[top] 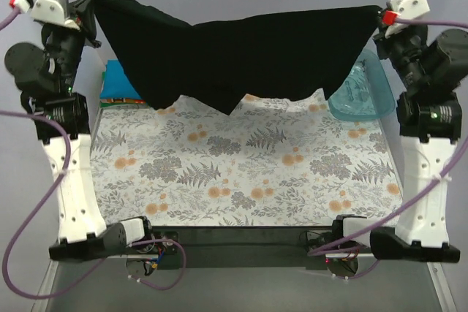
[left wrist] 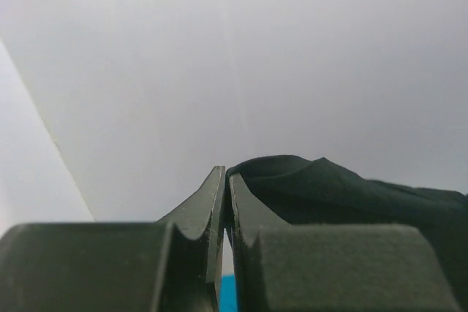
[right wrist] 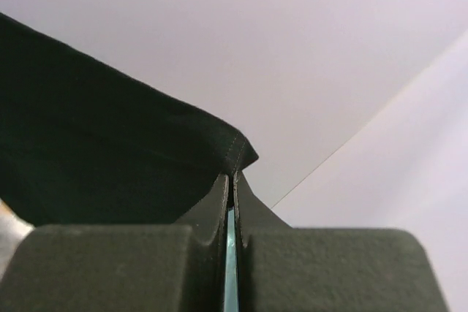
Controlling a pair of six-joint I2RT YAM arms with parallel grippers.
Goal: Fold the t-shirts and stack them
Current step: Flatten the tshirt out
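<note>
- Left gripper [left wrist: 225,177] is pinched tight on one top corner of the black t-shirt [top: 241,56], its jaws all but touching with cloth bunched between them.
- Right gripper [right wrist: 232,180] is clamped the same way on the opposite corner, with a stitched edge showing just past its tips.
- Between the two, the shirt hangs as a sagging sheet above the far edge of the floral tablecloth [top: 241,180]. Its lowest point dips close to the tablecloth and may be brushing it; the overhead view is too flat to tell.
- Blue t-shirt [top: 117,82] lies at the far left corner of the tablecloth, with orange and green slivers [top: 130,99] at its near edge. A teal plastic tub [top: 362,93] sits at the far right corner.
- Step in hand, as I judge it: spreading the shirt out before laying it down to fold.
- To do it well, draw the arms apart evenly to take out the sag and hold the corners level. Then lower toward the near side of the tablecloth so the hanging edge lands first and the body drapes flat, clear of the blue shirt and the tub. Let go only once the cloth lies smooth.
</note>
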